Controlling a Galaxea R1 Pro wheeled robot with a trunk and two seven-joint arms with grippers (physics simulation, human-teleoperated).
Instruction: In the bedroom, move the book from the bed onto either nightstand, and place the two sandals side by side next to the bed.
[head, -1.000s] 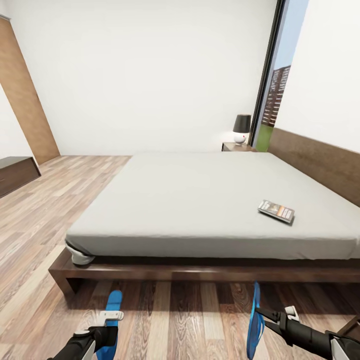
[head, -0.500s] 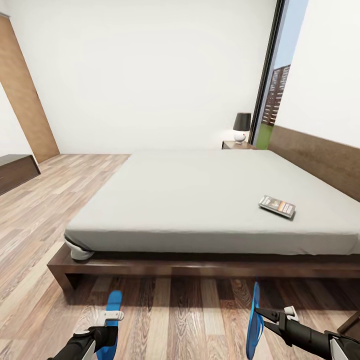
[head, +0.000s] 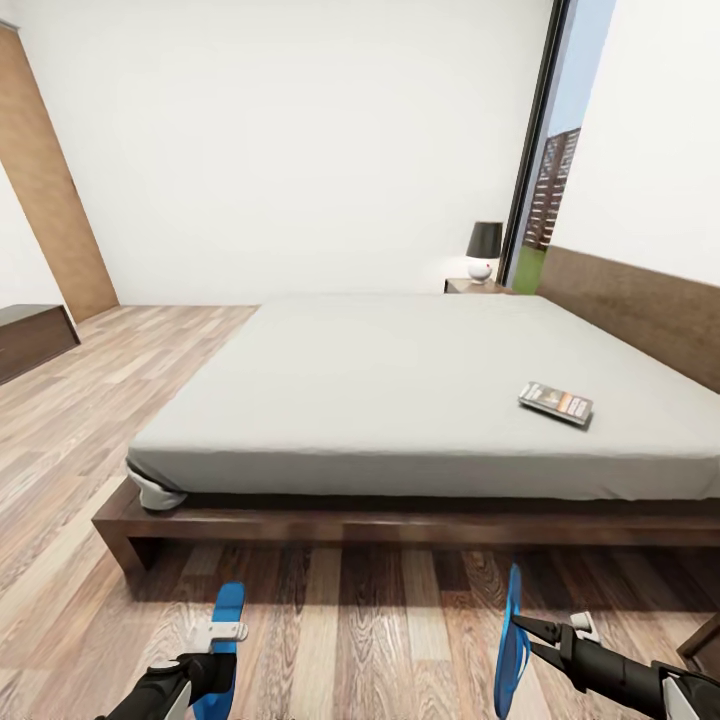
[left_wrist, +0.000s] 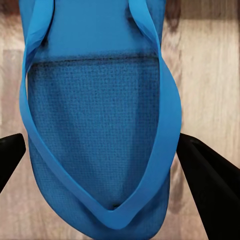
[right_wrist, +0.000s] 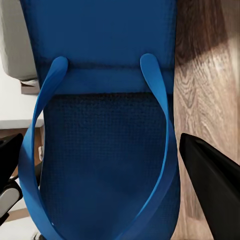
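- The left gripper (head: 222, 632) is gripping one blue sandal (head: 222, 640) low over the wood floor (head: 330, 630), sole lying roughly flat
- The right gripper (head: 535, 635) is pinching the other sandal (head: 510, 640), which is hanging on edge
- In both wrist views a sandal (left_wrist: 100, 125) (right_wrist: 105, 125) is sitting between the dark fingers
- The book (head: 556, 402) is lying on the mattress of the bed (head: 400, 525), toward the headboard side
- A nightstand (head: 478, 286) with a lamp (head: 485, 252) is standing beyond the bed, by the window
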